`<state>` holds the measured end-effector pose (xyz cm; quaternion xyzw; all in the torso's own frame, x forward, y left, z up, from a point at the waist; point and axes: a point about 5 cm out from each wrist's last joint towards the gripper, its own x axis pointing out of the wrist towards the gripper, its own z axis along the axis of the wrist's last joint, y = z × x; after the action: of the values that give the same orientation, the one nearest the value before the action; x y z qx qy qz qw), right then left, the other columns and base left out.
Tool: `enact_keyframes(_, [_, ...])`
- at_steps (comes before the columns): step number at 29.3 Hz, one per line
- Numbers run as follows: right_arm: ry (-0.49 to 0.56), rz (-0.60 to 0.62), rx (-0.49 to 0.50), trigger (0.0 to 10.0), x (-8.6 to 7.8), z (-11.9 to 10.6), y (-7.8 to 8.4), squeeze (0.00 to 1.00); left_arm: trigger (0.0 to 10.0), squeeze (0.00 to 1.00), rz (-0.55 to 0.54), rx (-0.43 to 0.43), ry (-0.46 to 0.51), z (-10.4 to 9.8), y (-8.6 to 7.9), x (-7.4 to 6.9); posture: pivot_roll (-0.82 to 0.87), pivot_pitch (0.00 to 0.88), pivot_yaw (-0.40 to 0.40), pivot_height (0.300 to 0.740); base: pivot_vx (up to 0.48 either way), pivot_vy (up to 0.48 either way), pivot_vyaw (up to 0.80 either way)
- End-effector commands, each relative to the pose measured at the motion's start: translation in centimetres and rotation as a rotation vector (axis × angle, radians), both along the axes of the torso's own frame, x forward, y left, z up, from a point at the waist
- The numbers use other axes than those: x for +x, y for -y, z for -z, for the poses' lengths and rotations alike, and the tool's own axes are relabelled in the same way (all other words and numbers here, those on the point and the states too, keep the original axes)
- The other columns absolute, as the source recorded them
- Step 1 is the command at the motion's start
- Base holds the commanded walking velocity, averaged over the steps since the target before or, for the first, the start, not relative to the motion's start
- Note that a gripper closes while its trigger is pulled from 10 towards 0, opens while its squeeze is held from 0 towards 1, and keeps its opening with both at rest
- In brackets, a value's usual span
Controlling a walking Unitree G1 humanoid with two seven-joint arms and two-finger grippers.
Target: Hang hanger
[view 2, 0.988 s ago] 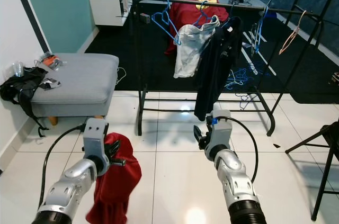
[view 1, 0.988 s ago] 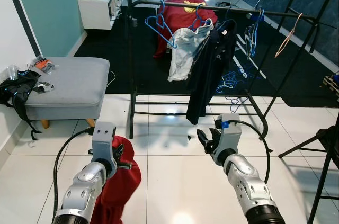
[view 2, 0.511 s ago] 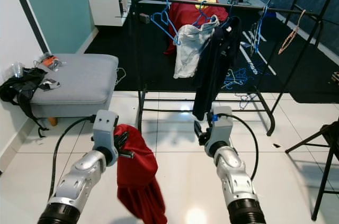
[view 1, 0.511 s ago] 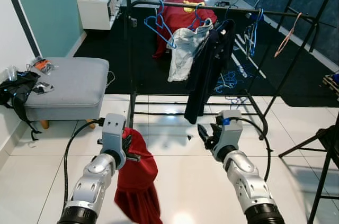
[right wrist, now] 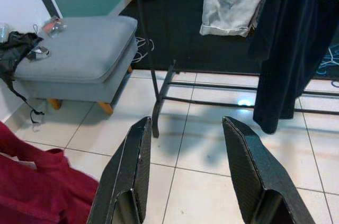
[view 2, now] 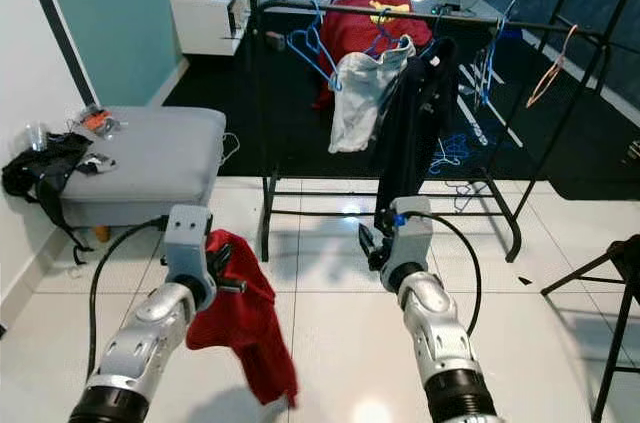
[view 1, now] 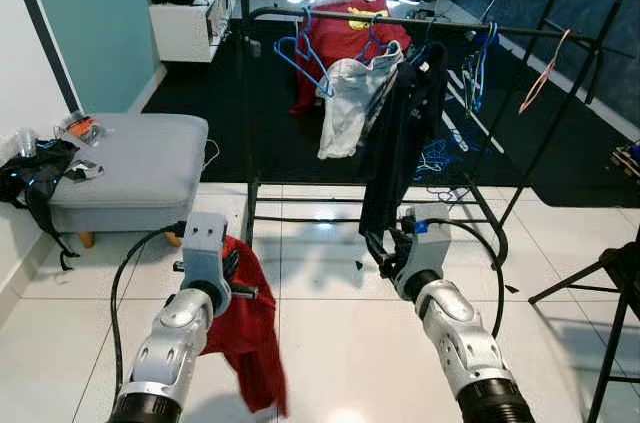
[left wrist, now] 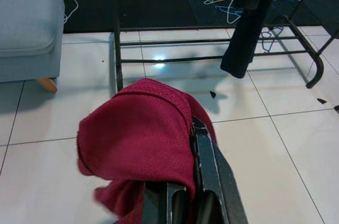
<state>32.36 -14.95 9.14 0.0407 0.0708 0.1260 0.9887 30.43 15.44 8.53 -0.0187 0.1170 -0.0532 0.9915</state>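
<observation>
The left gripper [view 1: 232, 276] is raised in front of the robot over the white tiled floor [view 1: 320, 343], its black fingers [left wrist: 204, 168] closed on a crumpled dark red knit garment [view 1: 245, 328]. The cloth bunches over the fingers and hangs down below and to the right of the gripper, clear of the tiles. A hanger inside the red cloth cannot be made out.

The right gripper [view 1: 385, 253] is held up at about the same height, well apart from the red garment, with its two black fingers [right wrist: 241, 163] spread wide and holding nothing. It points towards the lower rails of the black metal clothes rack [view 1: 245, 113].

On the rack's top bar hang a blue plastic hanger [view 1: 300, 53] near the left end, a pale grey garment [view 1: 345, 108] and a long black garment [view 1: 395, 143] towards the middle, whose hem falls just beyond the right gripper. A grey padded footstool [view 1: 130, 168] stands left of the rack.
</observation>
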Motion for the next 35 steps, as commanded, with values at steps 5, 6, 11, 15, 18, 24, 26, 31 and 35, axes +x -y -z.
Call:
enact_keyframes(5, [0.007, -0.014, -0.020, 10.0, 0.1, 0.0, 0.0, 0.00, 10.0, 0.00, 0.013, -0.009, 0.049, -0.9, 0.4, 0.3, -0.05, 0.000, -0.061, 0.740, 0.362, 0.000, 0.00])
enact_keyframes(6, [0.007, -0.014, -0.020, 10.0, 0.1, 0.0, 0.0, 0.00, 10.0, 0.00, 0.013, -0.009, 0.049, -0.9, 0.4, 0.3, -0.05, 0.000, -0.061, 0.740, 0.371, 0.000, 0.00])
enact_keyframes(11, [0.007, -0.020, -0.020, 10.0, 0.0, 0.1, 0.0, 0.00, 10.0, 0.00, 0.014, -0.011, 0.051, -0.9, 0.6, 0.4, -0.05, 0.000, -0.060, 0.740, 0.371, 0.000, 0.00])
enact_keyframes(15, [0.008, -0.023, -0.020, 10.0, 0.0, 0.2, 0.1, 0.00, 10.0, 0.00, 0.015, -0.013, 0.052, -0.9, 0.6, 0.5, -0.05, 0.000, -0.062, 0.740, 0.371, 0.000, 0.00])
enact_keyframes(18, [0.011, -0.027, -0.020, 10.0, 0.1, 0.2, 0.1, 0.00, 10.0, 0.00, 0.013, -0.017, 0.056, -0.9, 0.5, 0.6, -0.05, 0.000, -0.063, 0.740, 0.372, 0.000, 0.00])
enact_keyframes(24, [0.018, -0.031, -0.019, 10.0, 0.3, 0.1, -0.1, 0.00, 10.0, 0.00, 0.010, -0.019, 0.061, -1.1, 0.3, 0.7, -0.05, 0.000, -0.064, 0.740, 0.371, 0.000, 0.00])
enact_keyframes(26, [0.037, -0.039, -0.012, 10.0, 0.5, -0.3, -0.4, 0.00, 10.0, 0.00, 0.007, -0.020, 0.065, -1.2, 0.0, 0.9, -0.05, 0.000, -0.063, 0.740, 0.373, 0.000, 0.00])
enact_keyframes(31, [0.095, -0.042, 0.014, 10.0, 0.9, -1.4, -0.4, 0.00, 10.0, 0.00, 0.003, -0.019, 0.070, -1.3, -0.4, 1.1, -0.06, 0.000, -0.060, 0.740, 0.378, 0.000, 0.00])
enact_keyframes(35, [0.157, -0.031, 0.025, 10.0, 1.1, -2.5, 0.0, 0.00, 10.0, 0.00, 0.004, -0.019, 0.075, -1.5, -0.4, 1.3, -0.06, 0.000, -0.054, 0.740, 0.375, 0.000, 0.00])
